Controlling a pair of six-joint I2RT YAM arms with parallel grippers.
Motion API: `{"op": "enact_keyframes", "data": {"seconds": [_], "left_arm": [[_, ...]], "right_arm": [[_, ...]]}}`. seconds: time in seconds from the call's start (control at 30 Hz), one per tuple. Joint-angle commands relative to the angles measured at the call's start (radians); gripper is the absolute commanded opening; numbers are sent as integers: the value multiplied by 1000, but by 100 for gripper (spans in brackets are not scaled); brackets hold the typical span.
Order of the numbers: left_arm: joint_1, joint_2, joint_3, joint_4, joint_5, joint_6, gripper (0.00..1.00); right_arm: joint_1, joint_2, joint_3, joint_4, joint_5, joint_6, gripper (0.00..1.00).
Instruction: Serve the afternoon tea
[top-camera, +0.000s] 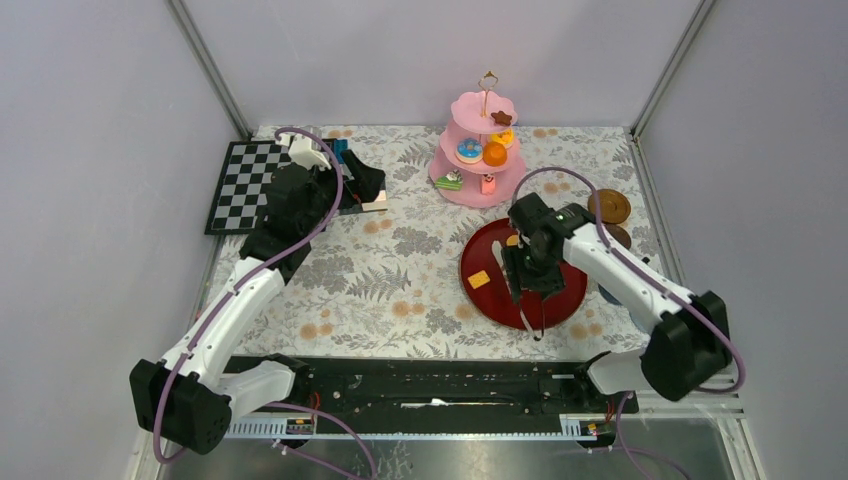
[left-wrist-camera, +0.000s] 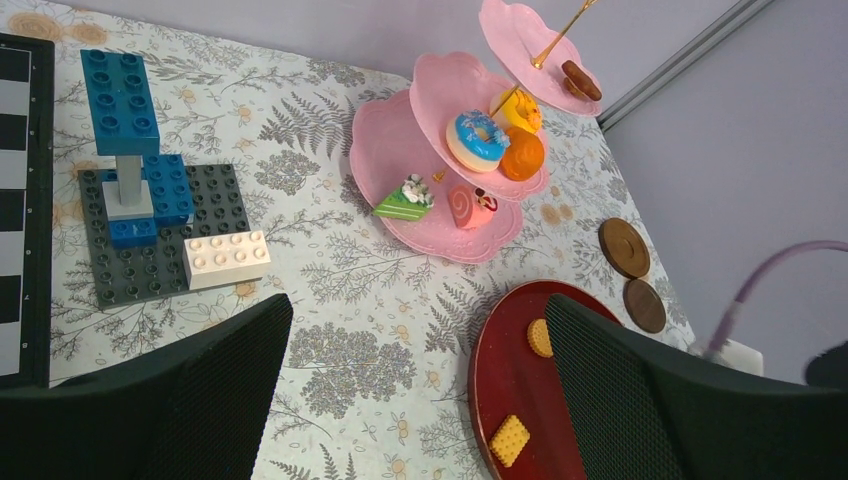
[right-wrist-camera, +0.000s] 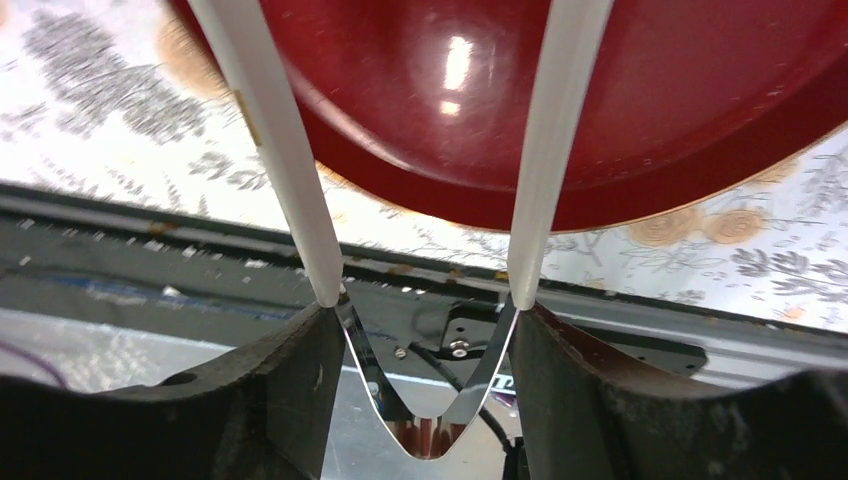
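Right fingers (right-wrist-camera: 280, 400) are clamped on the outside of the white tongs (right-wrist-camera: 283, 180), whose arms sit spread rather than squeezed, over the dark red tray (right-wrist-camera: 640, 120). Makes sense to me, since the square biscuit (top-camera: 478, 280) and round biscuit (top-camera: 512, 240) lying there look too small to pinch directly. Left fingers (left-wrist-camera: 200, 390) gape wide with nothing in them, parked at 10 o'clock by the toy blocks (left-wrist-camera: 150, 220). The pink three-tier stand (left-wrist-camera: 385, 140), at 12 o'clock from the tray, already carries a blue-iced donut (left-wrist-camera: 476, 140), a green cake slice (left-wrist-camera: 404, 200) and more. Brown saucers (top-camera: 609, 206) sit bare at 2 o'clock.
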Motion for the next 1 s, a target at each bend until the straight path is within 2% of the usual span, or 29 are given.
{"op": "enact_keyframes", "data": {"seconds": [0.0, 0.23, 0.63, 0.97], "left_arm": [[-3, 10, 46, 41, 5, 0, 99], [-3, 8, 46, 41, 1, 2, 99], [-3, 7, 46, 41, 6, -2, 99], [-3, 8, 46, 42, 6, -2, 99]], "right_arm": [[4, 111, 77, -3, 205, 25, 66], [-54, 279, 79, 80, 185, -2, 68], [-150, 334, 55, 166, 94, -62, 68], [-158, 414, 107, 173, 79, -63, 67]]}}
